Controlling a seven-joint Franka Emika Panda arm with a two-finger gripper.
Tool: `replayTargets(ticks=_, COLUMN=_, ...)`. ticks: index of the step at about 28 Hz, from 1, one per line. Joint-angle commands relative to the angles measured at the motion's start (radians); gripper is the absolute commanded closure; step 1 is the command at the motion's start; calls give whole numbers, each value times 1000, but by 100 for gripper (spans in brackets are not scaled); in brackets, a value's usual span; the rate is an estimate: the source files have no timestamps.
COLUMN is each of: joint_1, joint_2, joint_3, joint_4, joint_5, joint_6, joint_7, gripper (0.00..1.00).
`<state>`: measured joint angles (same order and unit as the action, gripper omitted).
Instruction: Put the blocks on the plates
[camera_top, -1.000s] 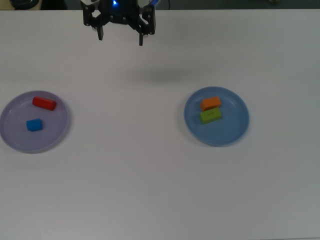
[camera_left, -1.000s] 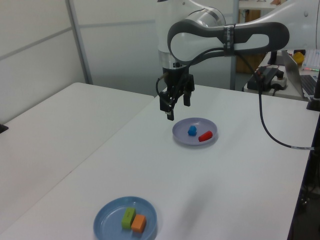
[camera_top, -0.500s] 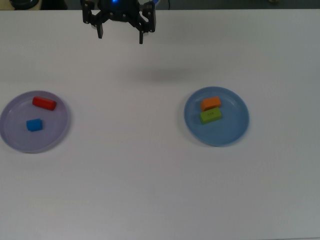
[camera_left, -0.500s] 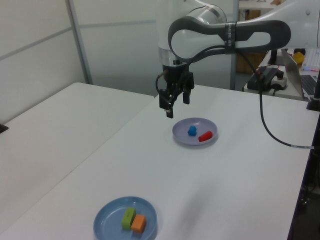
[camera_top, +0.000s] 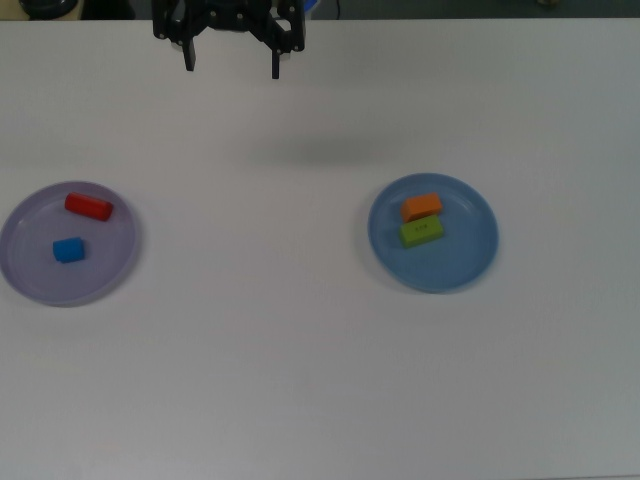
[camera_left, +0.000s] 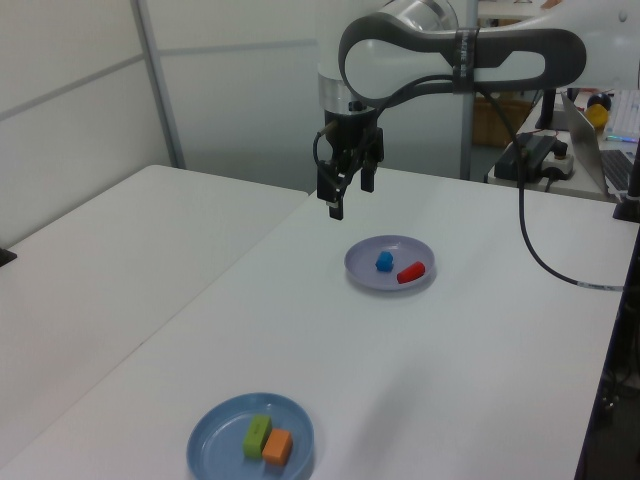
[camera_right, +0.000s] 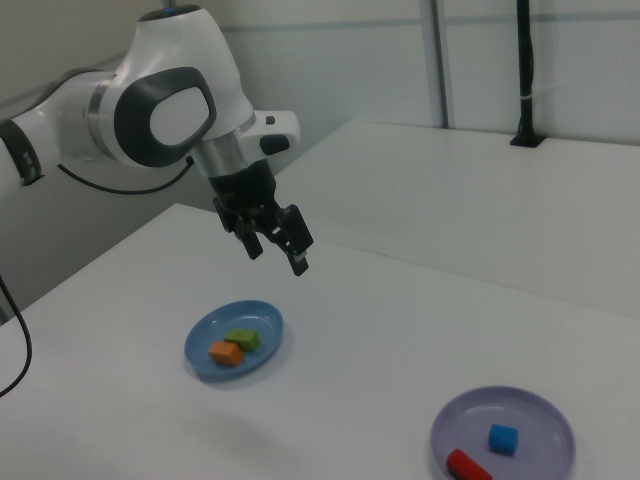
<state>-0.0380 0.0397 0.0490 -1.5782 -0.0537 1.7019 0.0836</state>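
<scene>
White counter (camera_top: 300, 380) is bare of blocks — red block (camera_top: 89, 207) and blue cube (camera_top: 68, 250) lie on the lavender plate (camera_top: 20, 275), orange block (camera_top: 421, 206) and green block (camera_top: 421, 231) on the blue plate (camera_top: 470, 255). Gripper (camera_top: 232, 62), fingers apart and empty, has risen since a second ago — the task looks finished.

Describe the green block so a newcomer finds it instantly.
In the top view, find the light blue plate on the white table's right half. Two blocks lie touching on it: the green block is the nearer, lime one with tiny dark marks, below the orange block.
</scene>
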Motion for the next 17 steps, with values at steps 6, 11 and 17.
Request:
replayTargets(ticks=6, joint_1=1, joint_2=-3, joint_3=-3, joint_4=14, joint_5=32, joint_6=-18, joint_7=-28, gripper=0)
replayTargets(ticks=11, joint_1=1, joint_2=-3, joint_3=-3, joint_4=15, joint_5=45, joint_6=-18, joint_7=-27, gripper=0)
replayTargets(ticks=17, joint_1=1, joint_2=-3, joint_3=-3, joint_4=15, joint_5=45, joint_6=-21, joint_7=-27, gripper=0)
